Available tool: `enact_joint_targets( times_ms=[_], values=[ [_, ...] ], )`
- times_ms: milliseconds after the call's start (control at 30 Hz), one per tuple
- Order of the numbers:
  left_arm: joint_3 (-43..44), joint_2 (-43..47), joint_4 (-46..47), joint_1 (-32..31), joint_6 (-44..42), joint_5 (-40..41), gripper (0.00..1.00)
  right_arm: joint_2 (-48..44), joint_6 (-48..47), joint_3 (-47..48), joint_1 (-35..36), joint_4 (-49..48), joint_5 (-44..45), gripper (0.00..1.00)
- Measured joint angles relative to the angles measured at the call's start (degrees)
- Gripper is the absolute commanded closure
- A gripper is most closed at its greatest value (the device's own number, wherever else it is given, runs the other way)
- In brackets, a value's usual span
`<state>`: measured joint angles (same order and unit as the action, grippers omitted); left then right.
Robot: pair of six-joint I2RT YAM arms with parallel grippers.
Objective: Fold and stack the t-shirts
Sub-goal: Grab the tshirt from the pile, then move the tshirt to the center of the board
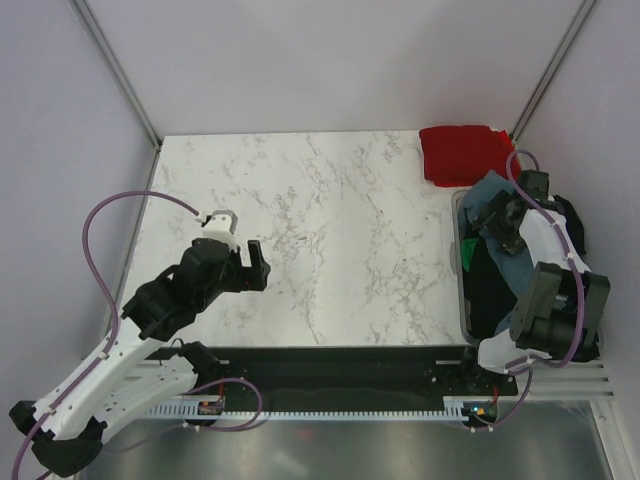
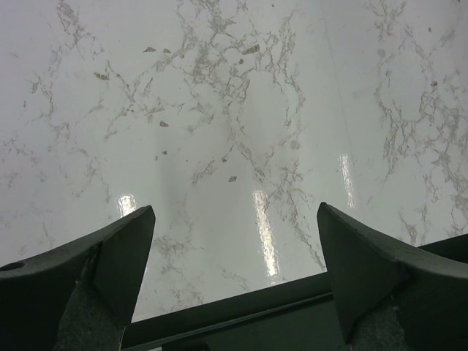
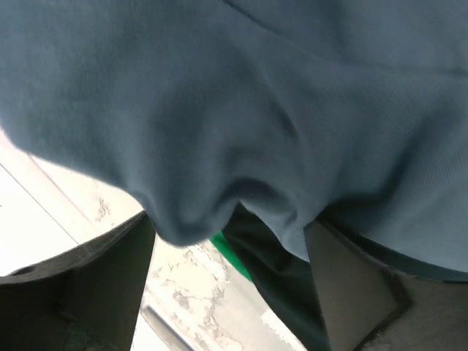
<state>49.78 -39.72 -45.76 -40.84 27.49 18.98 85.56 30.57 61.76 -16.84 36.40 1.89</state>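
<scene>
A slate blue-grey t-shirt [image 1: 512,262] lies crumpled on top of black t-shirts [image 1: 488,292] in a grey bin [image 1: 461,300] at the right edge of the table. A bright red t-shirt [image 1: 460,152] lies folded at the table's far right corner. My right gripper [image 1: 503,218] is down on the bin pile. In the right wrist view its jaws stand wide apart [image 3: 230,248], and a fold of the blue-grey t-shirt [image 3: 241,110] bulges between them. My left gripper [image 1: 248,268] is open and empty over bare marble at the front left [image 2: 234,241].
A green item [image 1: 466,255] shows at the bin's left edge and in the right wrist view [image 3: 232,256]. The white marble tabletop [image 1: 330,230] spreads between the arms. A black rail [image 2: 241,311] runs along the near edge. Walls enclose the table.
</scene>
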Motion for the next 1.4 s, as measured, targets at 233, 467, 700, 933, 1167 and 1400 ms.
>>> enact_joint_targets(
  times_ms=[233,467,700,933,1167,1400],
  values=[
    [-0.2,0.1,0.0,0.0,0.0,0.0,0.02,3.0,-1.3,2.6,-0.2,-1.3,-2.2,1.00],
    [-0.3,0.3,-0.1,0.0,0.0,0.0,0.02,-0.8,-0.8,5.9,2.2,0.7,-3.4,1.00],
    [-0.4,1.2,-0.1,0.0,0.0,0.3,0.02,-2.8,-2.5,32.7,23.7,2.3,-6.8,1.00],
    [-0.5,3.5,-0.1,0.0,0.0,0.9,0.02,-5.0,-5.1,50.7,46.4,-4.5,-13.6,1.00],
    [-0.5,4.0,-0.3,0.0,0.0,2.0,0.02,-7.1,-2.6,29.0,46.7,-6.3,-7.4,0.02],
    [-0.5,4.3,-1.3,0.0,0.0,2.4,0.04,-0.5,3.0,11.8,42.0,1.7,4.7,0.02]
  ],
)
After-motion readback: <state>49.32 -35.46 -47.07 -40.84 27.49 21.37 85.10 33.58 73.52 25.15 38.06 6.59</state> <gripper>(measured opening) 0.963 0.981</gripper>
